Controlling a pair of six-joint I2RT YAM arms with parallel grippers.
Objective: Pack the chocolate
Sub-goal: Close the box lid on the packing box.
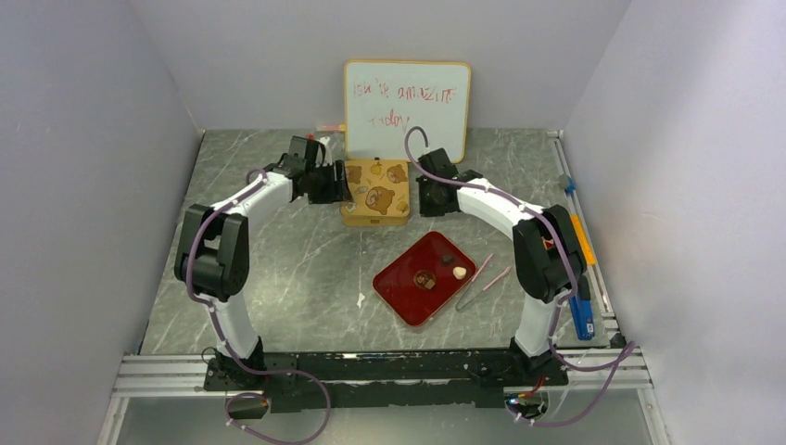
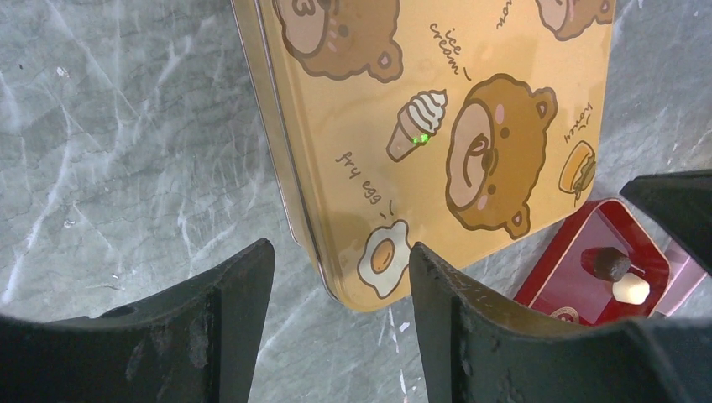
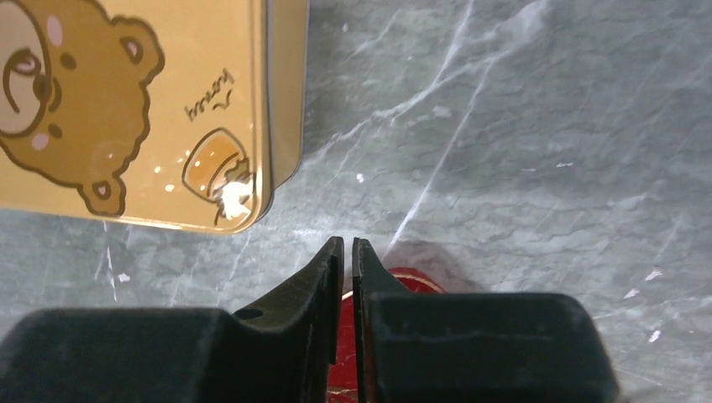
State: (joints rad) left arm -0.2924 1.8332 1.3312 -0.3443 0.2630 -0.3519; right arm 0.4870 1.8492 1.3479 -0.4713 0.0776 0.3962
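Observation:
A yellow bear-print tin lies closed at the back middle of the table. A red tray in front of it holds a dark chocolate, a cream chocolate and a brown chocolate. My left gripper is open at the tin's left side; in the left wrist view the tin's corner sits just beyond the fingers. The tray, dark piece and cream piece show there too. My right gripper is shut and empty right of the tin.
Pink tweezers lie beside the tray's right edge. A whiteboard stands behind the tin. Blue and orange tools lie along the right rail. Grey walls enclose the table on three sides.

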